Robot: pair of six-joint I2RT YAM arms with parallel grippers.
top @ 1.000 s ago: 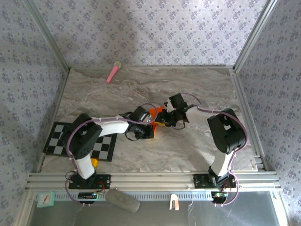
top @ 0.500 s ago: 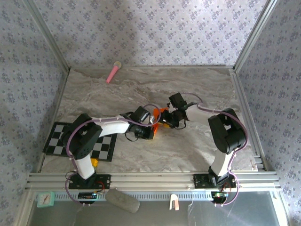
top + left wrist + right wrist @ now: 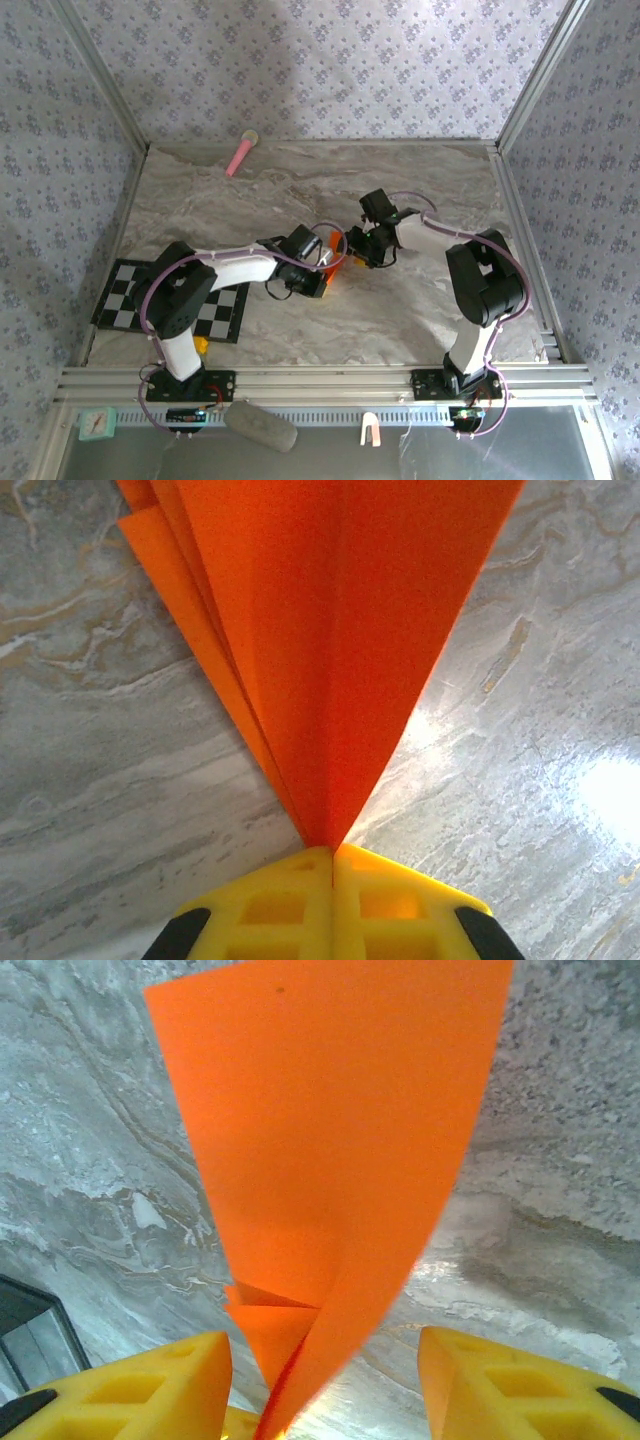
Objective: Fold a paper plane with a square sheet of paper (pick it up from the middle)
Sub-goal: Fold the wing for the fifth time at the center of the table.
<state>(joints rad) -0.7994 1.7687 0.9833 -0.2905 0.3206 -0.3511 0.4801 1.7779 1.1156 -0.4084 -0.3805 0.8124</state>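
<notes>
The square sheet of paper is bright orange and folded into a narrow pointed shape with a centre crease. My left gripper is shut on its narrow end, and in the left wrist view the paper fans out from the closed yellow jaws of that gripper. My right gripper stands open around the other end. In the right wrist view the paper stands between the two yellow fingers, apart from both, with the gripper part open. The folded layers show near the bottom.
A pink stick lies at the table's far left. A black-and-white checkered mat lies at the near left under the left arm. Metal rails and patterned walls close in the marble table.
My right gripper has opened and let go of the paper, shifting slightly to the right. The left gripper keeps its hold and has barely moved.
</notes>
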